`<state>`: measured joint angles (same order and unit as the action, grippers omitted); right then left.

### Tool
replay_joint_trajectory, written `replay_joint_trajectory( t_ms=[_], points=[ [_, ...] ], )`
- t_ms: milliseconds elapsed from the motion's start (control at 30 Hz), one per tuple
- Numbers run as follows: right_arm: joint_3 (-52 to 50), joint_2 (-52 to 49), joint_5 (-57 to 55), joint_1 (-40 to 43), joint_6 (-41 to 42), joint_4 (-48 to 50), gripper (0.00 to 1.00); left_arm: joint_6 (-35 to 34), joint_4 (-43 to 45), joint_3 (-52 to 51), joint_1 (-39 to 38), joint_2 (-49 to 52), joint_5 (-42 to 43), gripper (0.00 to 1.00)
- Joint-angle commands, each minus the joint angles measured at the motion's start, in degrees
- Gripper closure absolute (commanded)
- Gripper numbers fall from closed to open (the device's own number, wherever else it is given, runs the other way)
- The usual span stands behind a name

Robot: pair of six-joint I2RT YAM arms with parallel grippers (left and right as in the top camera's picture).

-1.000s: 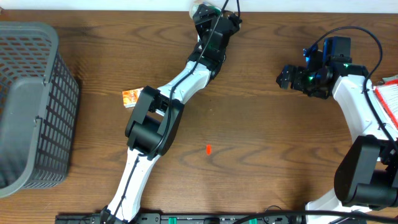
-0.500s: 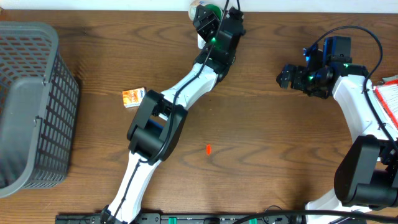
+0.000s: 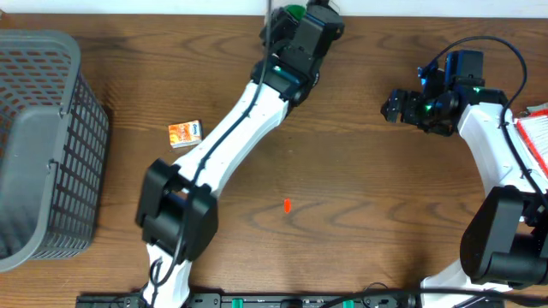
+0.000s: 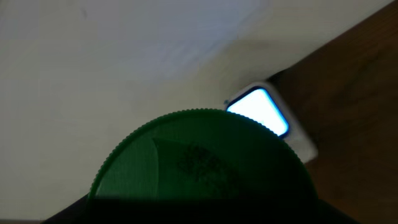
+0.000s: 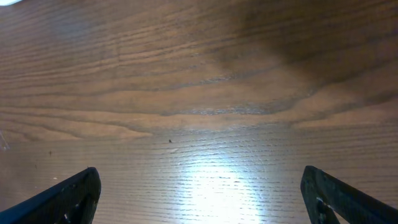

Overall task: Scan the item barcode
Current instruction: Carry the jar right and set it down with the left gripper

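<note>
Left gripper (image 3: 288,15) grips the green-capped item (image 4: 202,165) at the table's (image 3: 360,197) far edge.
Its fingers are hidden, but the lid fills the wrist view, tipped toward the lit scanner window (image 4: 264,115) by the wall, probably so the barcode faces it. A grey basket (image 3: 86,171) stands far left. The right gripper (image 5: 199,196) hangs spread wide and empty, out of the way. A small orange box (image 3: 184,134) lies apart.

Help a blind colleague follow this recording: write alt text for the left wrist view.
A round green cap with a ridged rim fills the lower half of the frame, very close to the camera. Behind it, a small white device with a glowing bluish window sits at the edge of a brown wooden table, against a pale backdrop.
</note>
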<state>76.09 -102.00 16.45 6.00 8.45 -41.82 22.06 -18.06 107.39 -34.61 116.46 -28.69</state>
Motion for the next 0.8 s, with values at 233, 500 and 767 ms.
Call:
replay_joint_trajectory(
  t_ms=[233,500,767],
  points=[
    [-0.09,0.52,0.70,8.22,-0.83,-1.53,0.01,-12.59,-8.61,2.01,-0.09,-4.59,23.65,0.72],
    [-0.02,1.95,5.42,17.53,-0.85,-4.07,0.01,-14.47,-9.75,1.97,-0.09,-4.46,36.26,0.71],
    [-0.02,9.86,17.31,25.53,-3.39,-4.11,0.04,-15.76,-9.46,1.97,-0.74,-2.47,41.62,0.71]
  ],
)
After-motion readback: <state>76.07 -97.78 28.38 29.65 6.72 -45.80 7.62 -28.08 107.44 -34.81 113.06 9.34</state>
